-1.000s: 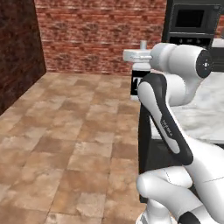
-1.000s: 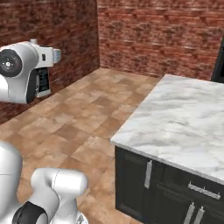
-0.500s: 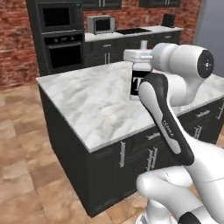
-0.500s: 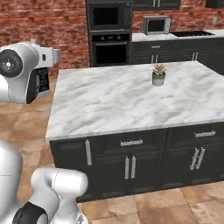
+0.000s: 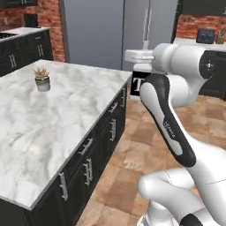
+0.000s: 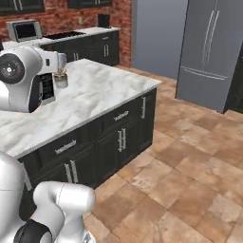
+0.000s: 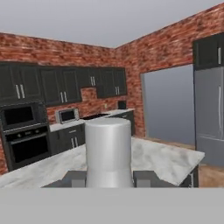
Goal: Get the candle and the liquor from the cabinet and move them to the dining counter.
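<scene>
- Your gripper (image 7: pixel 108 177) is clamped narrow on the liquor bottle (image 5: pixel 140 82), fingers (image 7: pixel 74 178) flanking its pale stopper at the hand view's bottom centre.
- The bottle hangs upright in the air, upper centre of the left base view, beside the dining counter (image 5: pixel 66 114).
- A small potted plant (image 5: pixel 42 79) sits on that marble, upper left.
</scene>
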